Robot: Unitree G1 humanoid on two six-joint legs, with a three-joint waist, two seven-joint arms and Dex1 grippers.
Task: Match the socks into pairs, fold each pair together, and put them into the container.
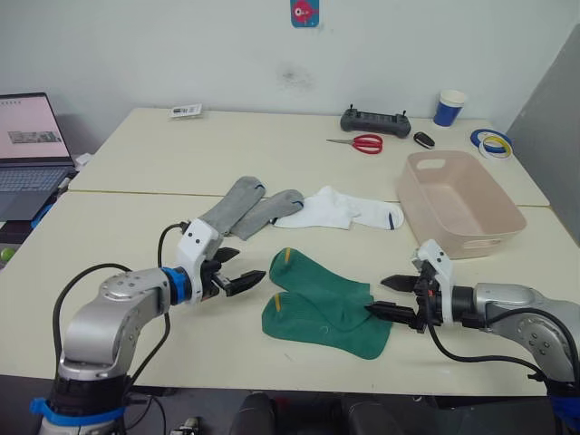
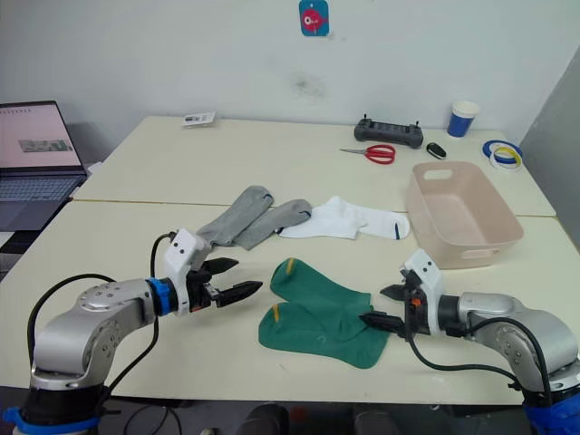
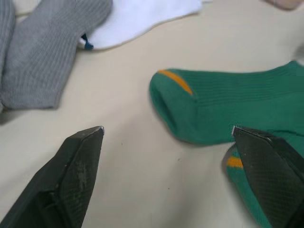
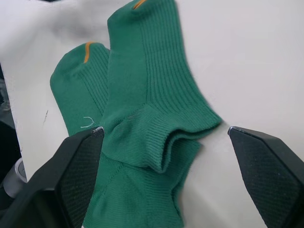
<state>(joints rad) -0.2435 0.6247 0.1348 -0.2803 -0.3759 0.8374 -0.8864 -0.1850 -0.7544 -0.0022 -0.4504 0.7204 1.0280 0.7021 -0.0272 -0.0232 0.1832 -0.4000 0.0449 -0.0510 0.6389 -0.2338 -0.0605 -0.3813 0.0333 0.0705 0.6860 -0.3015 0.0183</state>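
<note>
Two dark green socks [image 1: 324, 304] lie overlapping near the table's front, with orange marks at their toes. Behind them lie two grey socks [image 1: 249, 210] side by side, and white socks [image 1: 340, 210] with dark tips next to them. The pale pink container [image 1: 459, 201] stands at the right and holds nothing that I can see. My left gripper [image 1: 237, 270] is open just left of the green socks' toes [image 3: 190, 107]. My right gripper [image 1: 390, 297] is open at the green socks' cuff end [image 4: 161, 142], with its fingers on either side of the cuffs.
A laptop [image 1: 32, 149] sits at the far left. At the back of the table lie red-handled scissors [image 1: 362, 142], a black controller [image 1: 375, 120], a small black object [image 1: 423, 139], a blue-and-white cup [image 1: 449, 107], tape rolls [image 1: 494, 142] and a small packet [image 1: 186, 111].
</note>
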